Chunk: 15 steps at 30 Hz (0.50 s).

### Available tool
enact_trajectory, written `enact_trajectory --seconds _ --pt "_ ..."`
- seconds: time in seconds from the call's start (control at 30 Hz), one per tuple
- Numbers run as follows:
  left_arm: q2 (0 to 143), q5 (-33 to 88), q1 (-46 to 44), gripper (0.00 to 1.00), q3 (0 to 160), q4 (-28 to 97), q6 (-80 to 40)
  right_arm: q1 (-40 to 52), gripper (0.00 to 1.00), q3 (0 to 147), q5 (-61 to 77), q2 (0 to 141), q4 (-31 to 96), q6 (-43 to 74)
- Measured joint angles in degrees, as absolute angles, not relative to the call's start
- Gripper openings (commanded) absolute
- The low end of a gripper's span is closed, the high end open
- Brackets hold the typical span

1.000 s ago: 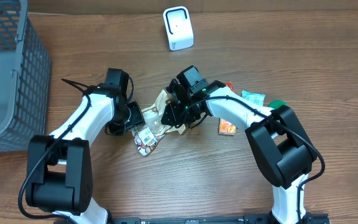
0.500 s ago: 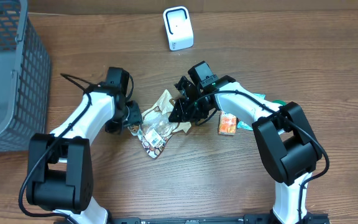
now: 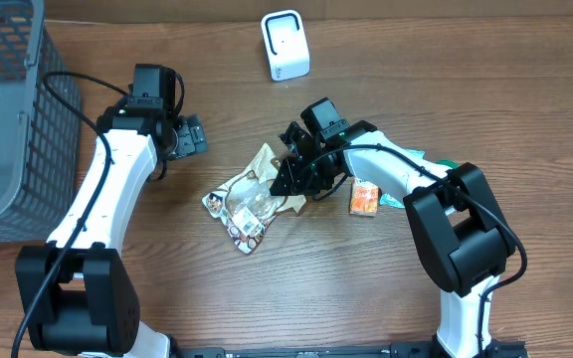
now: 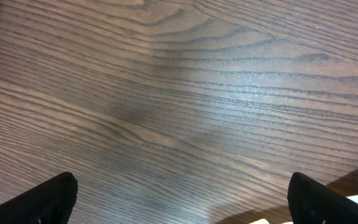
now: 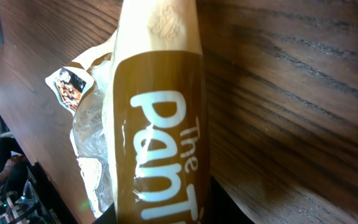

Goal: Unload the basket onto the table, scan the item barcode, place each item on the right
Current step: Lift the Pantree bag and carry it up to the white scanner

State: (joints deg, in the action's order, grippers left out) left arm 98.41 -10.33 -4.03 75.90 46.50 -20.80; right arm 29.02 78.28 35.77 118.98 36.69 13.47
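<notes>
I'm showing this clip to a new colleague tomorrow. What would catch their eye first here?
The crumpled brown snack bag at centre, pinched at one end by the right gripper. The left gripper hangs wide open up and to the left of it in the overhead view, holding nothing. A white scanner stands at the far edge, and a grey basket fills the left corner.

A grey basket (image 3: 56, 109) stands left, an orange packet (image 3: 363, 199) lies right.

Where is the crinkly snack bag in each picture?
Overhead: snack bag in the middle, held by the right gripper.
Left wrist: not clearly in it; only bare wood.
Right wrist: the snack bag fills the middle, close up.
Shared landmark: the wooden table.
</notes>
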Motion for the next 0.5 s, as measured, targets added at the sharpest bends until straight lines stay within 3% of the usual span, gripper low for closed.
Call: enact_trajectory --seconds 0.2,0.5 --pt "98.4 -11.2 -4.0 1.0 75.9 46.5 -20.8 28.5 0.04 80.7 34.6 115.4 43.8 10.2" --pt "98.4 -11.4 -4.0 1.0 75.9 46.5 -20.8 28.9 0.04 88.1 11.7 92.4 38.2 -3.5"
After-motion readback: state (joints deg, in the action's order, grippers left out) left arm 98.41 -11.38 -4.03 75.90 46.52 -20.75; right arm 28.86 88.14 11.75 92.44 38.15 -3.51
